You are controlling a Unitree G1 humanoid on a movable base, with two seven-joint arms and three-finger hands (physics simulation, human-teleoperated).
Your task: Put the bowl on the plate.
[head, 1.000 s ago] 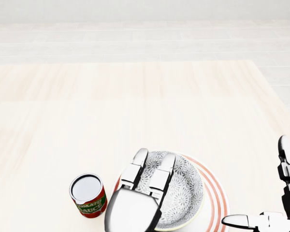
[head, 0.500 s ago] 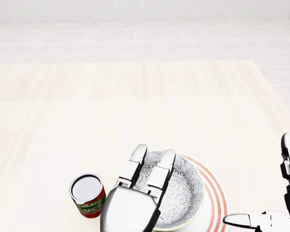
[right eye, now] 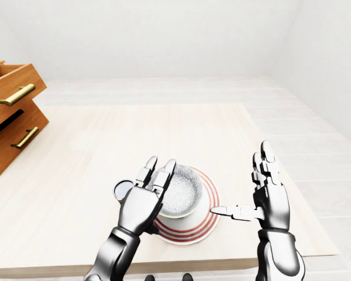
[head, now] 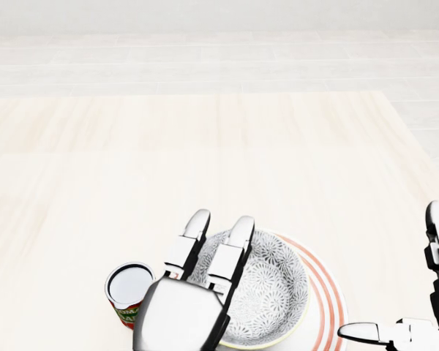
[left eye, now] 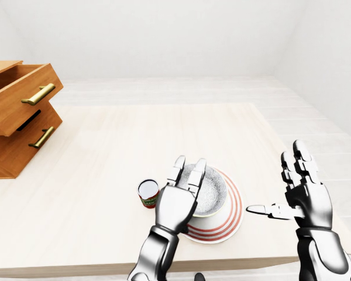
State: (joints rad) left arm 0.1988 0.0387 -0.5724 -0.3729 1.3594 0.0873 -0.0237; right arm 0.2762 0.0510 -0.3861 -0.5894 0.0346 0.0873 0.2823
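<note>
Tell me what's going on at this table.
The grey patterned ceramic bowl already sits on the white plate with red rings, near the bottom edge of the pale wooden table in the head view. The robot's left hand is open, fingers stretched over the bowl's left rim, not closed round it. The right hand is open too, apart to the plate's right. A red tomato sauce can stands left of the bowl.

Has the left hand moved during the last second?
Yes. In the head view the left hand has shifted left, now overlapping the can, which stayed put.
</note>
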